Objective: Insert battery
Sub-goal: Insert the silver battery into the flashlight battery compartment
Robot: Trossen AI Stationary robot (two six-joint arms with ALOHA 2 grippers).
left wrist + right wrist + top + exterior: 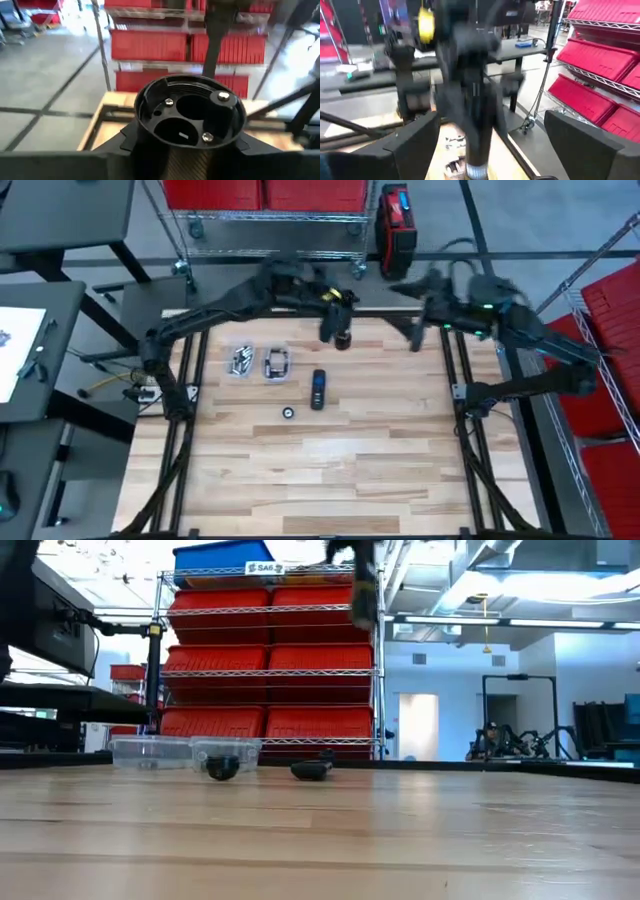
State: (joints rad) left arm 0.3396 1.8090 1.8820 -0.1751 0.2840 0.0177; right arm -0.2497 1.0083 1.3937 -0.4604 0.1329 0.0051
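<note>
Flashlight body (343,332) is gripped upright by the left tool (341,340); right tool (418,338) spread open; battery alignment is advised.

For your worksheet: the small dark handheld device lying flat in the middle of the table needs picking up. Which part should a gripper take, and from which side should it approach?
Grip the dark device across its narrow width, near the middle of its length, coming straight down from above. It lies flat on the wooden table, long and slim, with its long sides bare, so fingers probably fit either side. The clear containers sit apart from it.
</note>
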